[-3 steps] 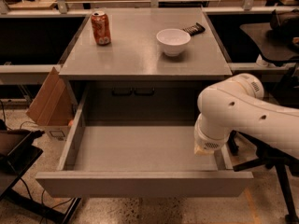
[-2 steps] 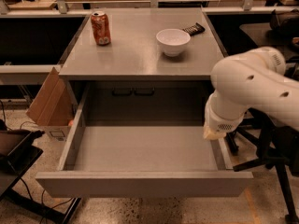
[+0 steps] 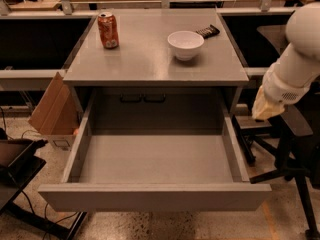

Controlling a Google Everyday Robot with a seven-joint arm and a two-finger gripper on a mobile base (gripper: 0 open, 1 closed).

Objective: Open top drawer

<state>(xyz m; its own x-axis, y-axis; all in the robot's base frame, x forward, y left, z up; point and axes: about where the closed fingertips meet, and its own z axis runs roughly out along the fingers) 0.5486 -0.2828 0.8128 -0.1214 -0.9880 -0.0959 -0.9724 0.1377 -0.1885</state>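
Note:
The top drawer (image 3: 155,196) is pulled far out of the grey cabinet. Its flat front panel faces me, and its grey box interior (image 3: 155,159) holds nothing. The white arm (image 3: 300,54) hangs at the right, outside the cabinet. Its gripper end (image 3: 264,109) shows only as a beige tip, above and to the right of the drawer's right wall and not touching it.
On the cabinet top (image 3: 150,59) stand an orange can (image 3: 107,30), a white bowl (image 3: 185,44) and a dark bar (image 3: 207,31). A cardboard box (image 3: 52,111) leans at the left. A black chair (image 3: 292,134) stands at the right, and black equipment (image 3: 15,159) at the lower left.
The arm has swung up and to the right, away from the drawer's right wall and out past the cabinet's side. The drawer stays pulled out.

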